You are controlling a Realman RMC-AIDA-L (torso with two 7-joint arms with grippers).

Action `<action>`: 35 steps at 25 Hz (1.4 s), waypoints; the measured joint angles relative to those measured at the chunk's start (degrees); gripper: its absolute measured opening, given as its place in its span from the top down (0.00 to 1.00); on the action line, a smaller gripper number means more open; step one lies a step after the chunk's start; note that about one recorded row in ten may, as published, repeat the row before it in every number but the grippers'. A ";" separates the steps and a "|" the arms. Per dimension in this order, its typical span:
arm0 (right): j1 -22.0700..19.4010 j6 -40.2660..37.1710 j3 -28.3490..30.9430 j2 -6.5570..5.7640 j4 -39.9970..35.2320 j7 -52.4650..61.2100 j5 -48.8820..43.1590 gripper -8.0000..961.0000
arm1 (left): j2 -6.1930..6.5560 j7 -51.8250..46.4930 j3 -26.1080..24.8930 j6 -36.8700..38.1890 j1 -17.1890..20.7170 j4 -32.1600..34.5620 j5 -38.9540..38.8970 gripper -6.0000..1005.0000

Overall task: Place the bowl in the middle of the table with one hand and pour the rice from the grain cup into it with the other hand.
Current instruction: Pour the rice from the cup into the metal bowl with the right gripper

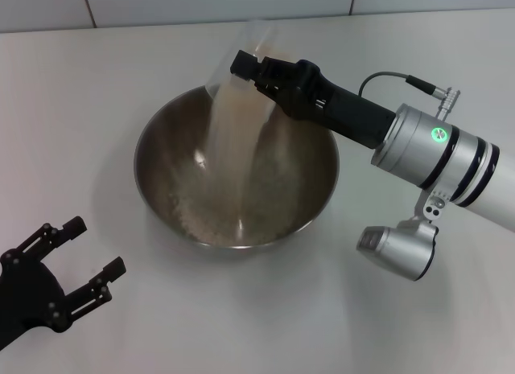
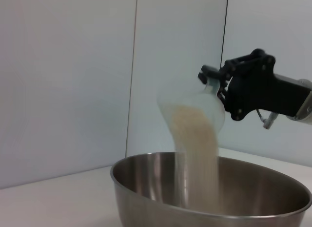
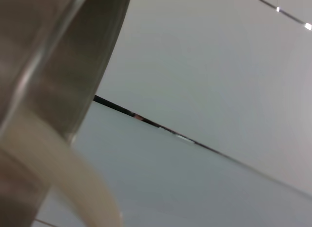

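Right tool (image 1: 251, 68) pinching tipped grain cup (image 1: 241, 56), rice (image 1: 229, 141) streaming into bowl (image 1: 161, 141) on desk (image 1: 96, 92); left tool (image 1: 80, 261) spread, idle near bowl.

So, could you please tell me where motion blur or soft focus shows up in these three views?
Head view: the rice falls as a smeared streak from the tilted grain cup held by the right gripper, while the bowl rim and the open left gripper are sharp. Left wrist view: the same stream blurs into a soft column. Right wrist view: everything close up is out of focus.
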 joint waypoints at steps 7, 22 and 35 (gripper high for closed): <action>0.56 -0.67 -0.64 -0.02 0.08 -6.90 -0.78 0.98 | 0.00 -0.10 -0.07 0.28 0.18 0.00 0.00 0.19; 0.45 -0.72 -0.39 0.06 0.31 -11.88 -2.58 0.98 | 0.01 -0.28 0.33 0.37 -0.04 0.00 -0.01 0.19; -4.12 -1.08 5.67 0.07 5.15 19.95 -2.18 0.98 | 0.01 0.05 0.59 0.93 0.24 0.00 0.58 0.19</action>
